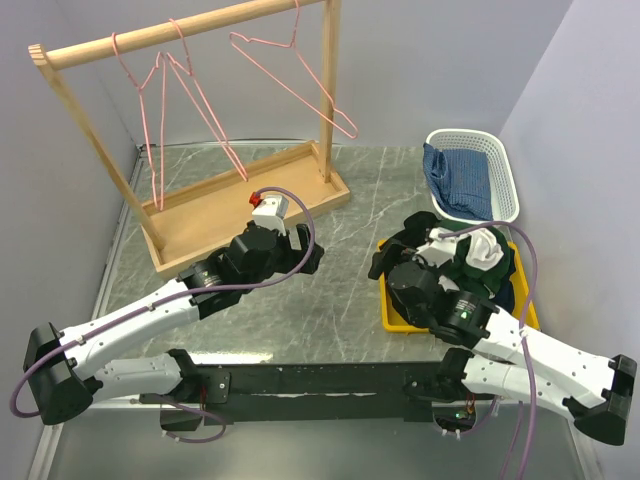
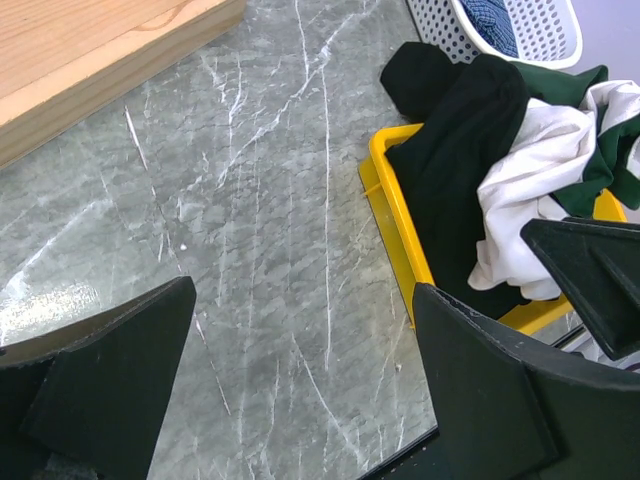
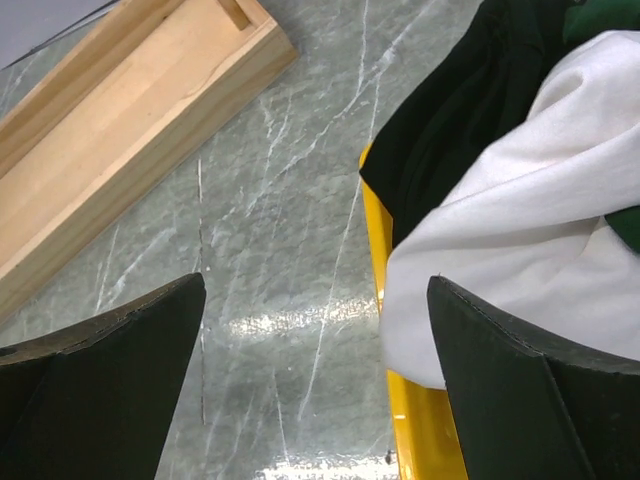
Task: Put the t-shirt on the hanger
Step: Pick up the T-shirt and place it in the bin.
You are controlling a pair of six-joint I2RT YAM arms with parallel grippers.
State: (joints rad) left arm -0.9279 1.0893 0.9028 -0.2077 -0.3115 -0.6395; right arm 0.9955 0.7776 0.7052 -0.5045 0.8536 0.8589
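The cream-white and green t-shirt [image 1: 484, 250] lies crumpled in the yellow tray [image 1: 390, 312] at the right, partly over a pile of black clothes [image 1: 402, 232]. It also shows in the left wrist view [image 2: 530, 170] and the right wrist view [image 3: 520, 230]. Three pink wire hangers [image 1: 165, 100] hang on the wooden rack's rail at the back left. My left gripper [image 1: 305, 255] [image 2: 305, 300] is open and empty over bare table, left of the tray. My right gripper [image 1: 392, 266] [image 3: 316, 290] is open and empty, well above the tray's left rim, one finger beside the white cloth.
The wooden rack's base [image 1: 200, 215] lies at the back left and shows in both wrist views [image 2: 80, 60] [image 3: 120, 130]. A white basket [image 1: 508, 170] with a blue checked cloth [image 1: 455, 180] stands behind the tray.
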